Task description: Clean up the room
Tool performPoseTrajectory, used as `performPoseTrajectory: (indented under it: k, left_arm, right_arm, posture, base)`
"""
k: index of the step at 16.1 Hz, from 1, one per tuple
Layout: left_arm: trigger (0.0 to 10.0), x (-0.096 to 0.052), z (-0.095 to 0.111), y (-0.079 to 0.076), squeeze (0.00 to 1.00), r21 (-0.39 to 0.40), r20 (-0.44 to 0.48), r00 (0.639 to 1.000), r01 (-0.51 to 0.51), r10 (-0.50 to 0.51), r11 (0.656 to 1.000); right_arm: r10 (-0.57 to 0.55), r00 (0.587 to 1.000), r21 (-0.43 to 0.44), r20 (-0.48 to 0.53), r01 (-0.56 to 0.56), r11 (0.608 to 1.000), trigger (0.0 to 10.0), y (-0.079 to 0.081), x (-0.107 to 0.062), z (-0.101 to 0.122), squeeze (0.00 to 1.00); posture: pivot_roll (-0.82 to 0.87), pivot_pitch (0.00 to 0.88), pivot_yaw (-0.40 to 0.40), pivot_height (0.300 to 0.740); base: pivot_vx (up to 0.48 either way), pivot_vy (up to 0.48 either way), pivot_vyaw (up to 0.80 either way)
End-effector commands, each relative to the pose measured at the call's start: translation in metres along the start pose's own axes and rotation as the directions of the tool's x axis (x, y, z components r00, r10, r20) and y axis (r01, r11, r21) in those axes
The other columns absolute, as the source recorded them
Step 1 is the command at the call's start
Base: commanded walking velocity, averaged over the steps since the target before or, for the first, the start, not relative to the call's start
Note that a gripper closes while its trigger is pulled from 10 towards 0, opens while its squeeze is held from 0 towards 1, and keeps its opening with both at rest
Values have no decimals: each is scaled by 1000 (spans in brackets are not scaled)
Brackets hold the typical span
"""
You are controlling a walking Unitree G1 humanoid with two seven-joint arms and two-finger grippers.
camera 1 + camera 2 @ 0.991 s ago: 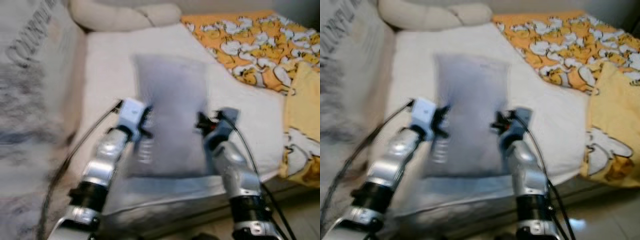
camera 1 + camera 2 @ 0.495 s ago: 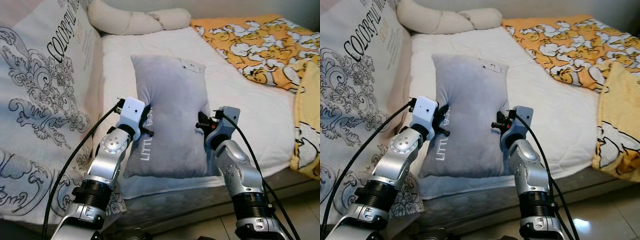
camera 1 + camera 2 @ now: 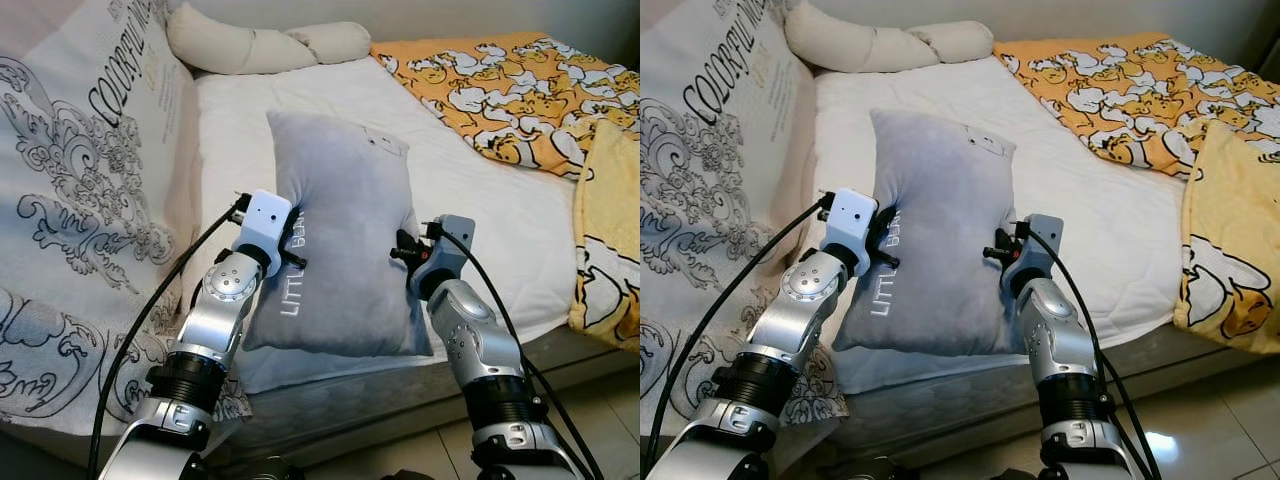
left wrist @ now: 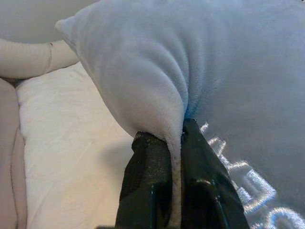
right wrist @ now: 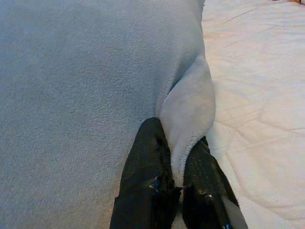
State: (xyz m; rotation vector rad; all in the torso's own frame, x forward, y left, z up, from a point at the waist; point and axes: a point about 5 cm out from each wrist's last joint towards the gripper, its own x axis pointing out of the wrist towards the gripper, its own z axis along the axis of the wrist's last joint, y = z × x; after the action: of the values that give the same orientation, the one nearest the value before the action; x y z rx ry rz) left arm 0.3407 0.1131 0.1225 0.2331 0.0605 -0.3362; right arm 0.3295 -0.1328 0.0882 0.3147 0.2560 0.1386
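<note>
1. You have the grey pillow (image 3: pixel 340 240) held up between both arms, over the near edge of the bed (image 3: pixel 480 200). It bears white stitched lettering that reads "LITTLE BEAR" along its lower left part, and a small white patch near its top right corner.

2. Your left gripper (image 4: pixel 175 157) has its two black fingers (image 4: pixel 147 176) pressed together on the pillow's left edge, with a fold of the grey plush pinched between them. In the head views the left gripper sits at the pillow's left side, about halfway up its length.

3. Your right gripper (image 5: pixel 177 164) is likewise pinching the pillow's right edge: a lighter grey seam fold bulges out from between its fingers (image 5: pixel 147 176). In the head views it sits at the pillow's right side, slightly lower than the left one.

4. The pillow's bottom edge hangs just above the front of the white mattress; its top leans away from you, over the sheet.

5. To your left a white printed cloth (image 3: pixel 80 200) with black ornaments and lettering drapes down beside the bed.

6. At the head of the bed lies a long cream bolster (image 3: pixel 260 45). To your right an orange blanket (image 3: pixel 500 80) with a white duck pattern covers the far side, and a yellow cloth (image 3: pixel 610 240) hangs at the right edge.
</note>
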Motion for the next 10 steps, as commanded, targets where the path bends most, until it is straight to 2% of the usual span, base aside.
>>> performPoseTrajectory:
  k: [1,6,8,10]
  left_arm:
    - [10000,3,11,10,0,21,44,998,-47,46,999]
    - [10000,4,11,10,0,5,45,998,-50,50,999]
    - [10000,3,11,10,0,-38,54,998,-15,17,999]
    - [10000,3,11,10,0,-45,53,998,-13,15,999]
  right_arm:
    - [-35,998,-21,44,36,999,10000,-9,0,11,0]
    - [-23,998,-29,51,25,999,10000,-6,1,11,0]
    - [52,997,-83,55,-48,995,10000,2,1,13,0]
    - [71,996,-92,50,-67,994,10000,5,1,12,0]
  posture:
    - [1,0,36,740]
    - [-1,0,38,740]
    - [1,0,35,740]
    - [4,0,32,740]
  base:
    - [0,0,0]
    - [0,0,0]
    - [0,0,800]
    - [0,0,800]
